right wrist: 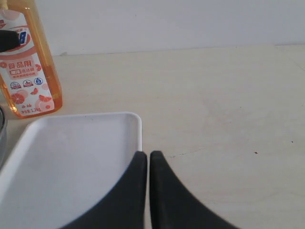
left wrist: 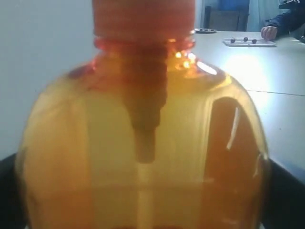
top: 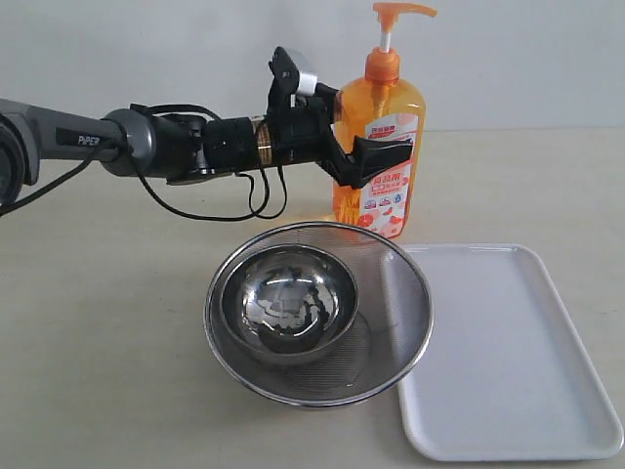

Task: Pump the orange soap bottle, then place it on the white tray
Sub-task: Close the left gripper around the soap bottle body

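The orange soap bottle [top: 394,106] stands upright on the table at the back, just behind the strainer, with its pump head raised. My left gripper [top: 377,156] reaches in from the left and is open around the bottle's body at mid-height, one black finger across the label. In the left wrist view the bottle [left wrist: 143,143] fills the frame, and dark fingers [left wrist: 287,193] show at its sides. The white tray [top: 508,342] lies empty at the front right. My right gripper [right wrist: 148,155] is shut and empty above the tray's rim [right wrist: 138,129]; the bottle [right wrist: 28,71] stands beyond it.
A round steel mesh strainer [top: 395,293] holding a steel bowl [top: 288,298] sits front centre, touching the tray's left edge and directly in front of the bottle. Bare table stretches to the left and behind the tray.
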Controlling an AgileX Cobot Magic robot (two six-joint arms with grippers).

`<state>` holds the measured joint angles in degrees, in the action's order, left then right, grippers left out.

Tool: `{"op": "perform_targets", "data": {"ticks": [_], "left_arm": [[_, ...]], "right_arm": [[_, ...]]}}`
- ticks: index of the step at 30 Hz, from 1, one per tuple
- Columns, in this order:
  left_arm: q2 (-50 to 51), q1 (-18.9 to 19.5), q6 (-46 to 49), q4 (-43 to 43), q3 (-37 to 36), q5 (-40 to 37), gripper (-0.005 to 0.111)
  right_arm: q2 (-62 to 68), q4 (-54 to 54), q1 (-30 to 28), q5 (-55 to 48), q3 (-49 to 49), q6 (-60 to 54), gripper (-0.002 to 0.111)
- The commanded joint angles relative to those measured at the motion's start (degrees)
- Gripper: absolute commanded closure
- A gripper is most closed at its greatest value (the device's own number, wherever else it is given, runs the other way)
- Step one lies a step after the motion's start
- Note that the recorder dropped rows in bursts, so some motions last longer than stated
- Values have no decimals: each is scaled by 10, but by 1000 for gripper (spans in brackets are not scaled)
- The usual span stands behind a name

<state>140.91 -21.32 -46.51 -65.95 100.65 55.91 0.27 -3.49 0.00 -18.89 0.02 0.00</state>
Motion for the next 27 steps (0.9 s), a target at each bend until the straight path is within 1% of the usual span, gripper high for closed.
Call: {"op": "perform_targets", "data": {"ticks": [1, 22, 23, 25, 27], "left_arm": [[15, -7, -10, 11, 10, 0, 5], [17, -7, -10, 15, 10, -2, 5], [17, -7, -9, 15, 10, -2, 7], [17, -7, -9, 15, 10, -2, 16], [17, -7, -9, 15, 10, -2, 33]], "right_arm": [[-3, 2, -1, 4, 0, 0, 109], [-3, 2, -1, 4, 0, 0, 109], [-3, 2, -1, 4, 0, 0, 109], [-3, 2, -1, 4, 0, 0, 109], [-3, 2, -1, 4, 0, 0, 109]]}}
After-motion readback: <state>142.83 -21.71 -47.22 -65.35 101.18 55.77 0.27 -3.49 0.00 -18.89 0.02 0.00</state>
